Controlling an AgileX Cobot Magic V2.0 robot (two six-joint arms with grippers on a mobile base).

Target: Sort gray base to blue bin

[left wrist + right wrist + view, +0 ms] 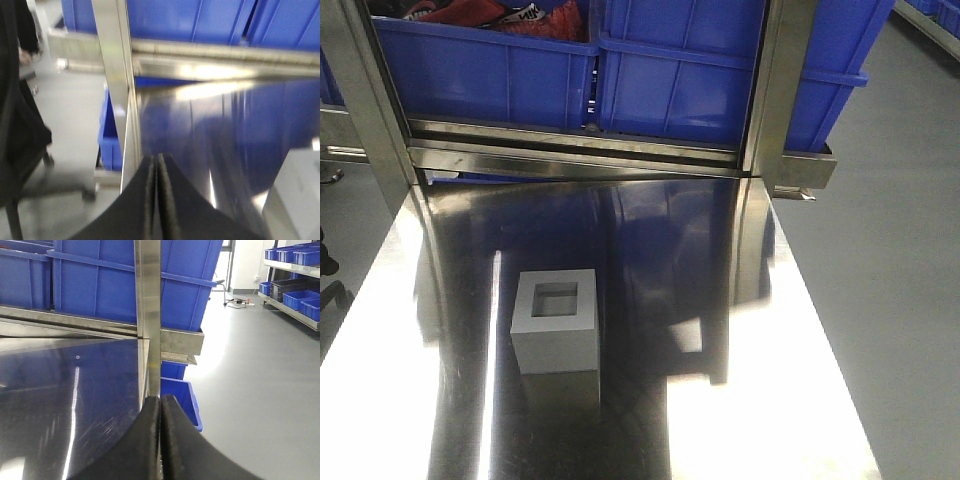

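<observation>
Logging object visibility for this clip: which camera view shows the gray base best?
The exterior front-facing view: the whole gray base stands on the steel table, recess up. The left wrist view catches only a blurred corner; the right wrist view shows none.

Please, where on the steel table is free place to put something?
Widest bare patch: right of the gray base, to the table edge. Also free: the strip between the base and the back rail. Behind the table, not on it, the blue bin and its neighbour stand side by side.
</observation>
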